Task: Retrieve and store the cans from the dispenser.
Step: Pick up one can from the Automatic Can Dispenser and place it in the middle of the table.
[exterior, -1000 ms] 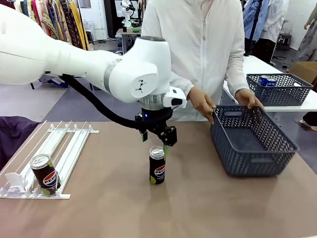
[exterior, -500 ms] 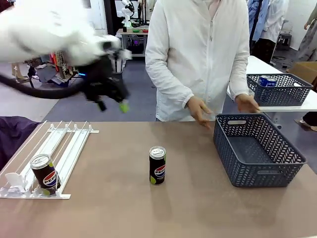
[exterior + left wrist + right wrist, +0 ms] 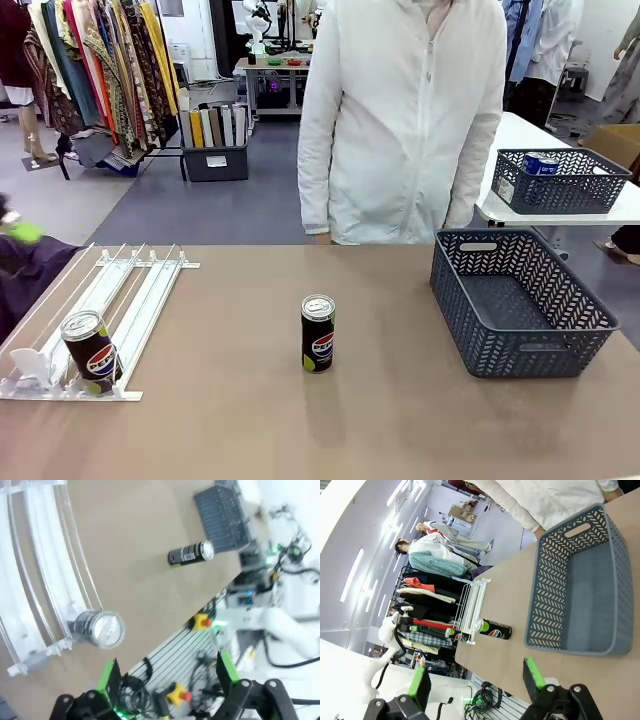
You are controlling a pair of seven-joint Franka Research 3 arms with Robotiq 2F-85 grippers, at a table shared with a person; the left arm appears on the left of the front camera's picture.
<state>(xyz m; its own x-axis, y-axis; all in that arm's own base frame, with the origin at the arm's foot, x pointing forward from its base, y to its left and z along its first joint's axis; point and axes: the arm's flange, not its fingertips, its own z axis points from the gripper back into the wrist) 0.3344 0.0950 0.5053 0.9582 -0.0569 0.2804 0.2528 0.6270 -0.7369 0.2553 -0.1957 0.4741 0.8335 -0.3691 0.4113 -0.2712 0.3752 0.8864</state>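
One black Pepsi can [image 3: 318,333] stands upright on the middle of the table, free of any grip. A second Pepsi can [image 3: 90,352] sits at the near end of the white rail dispenser [image 3: 130,290] on the left. In the left wrist view my left gripper [image 3: 168,672] is open and empty, high above the dispenser [image 3: 45,580], with the dispenser can [image 3: 97,628] under it and the table can [image 3: 191,554] farther off. My right gripper [image 3: 477,676] is open and empty, back from the table can [image 3: 495,629].
A dark grey mesh basket [image 3: 520,305] [image 3: 580,590] stands empty at the table's right. A person in a white shirt [image 3: 400,120] stands at the far edge. A second basket [image 3: 560,180] with cans sits on a table behind.
My left arm has pulled up and away to the left from the middle can, leaving it standing. The person's hands have let go of the basket and drawn back.
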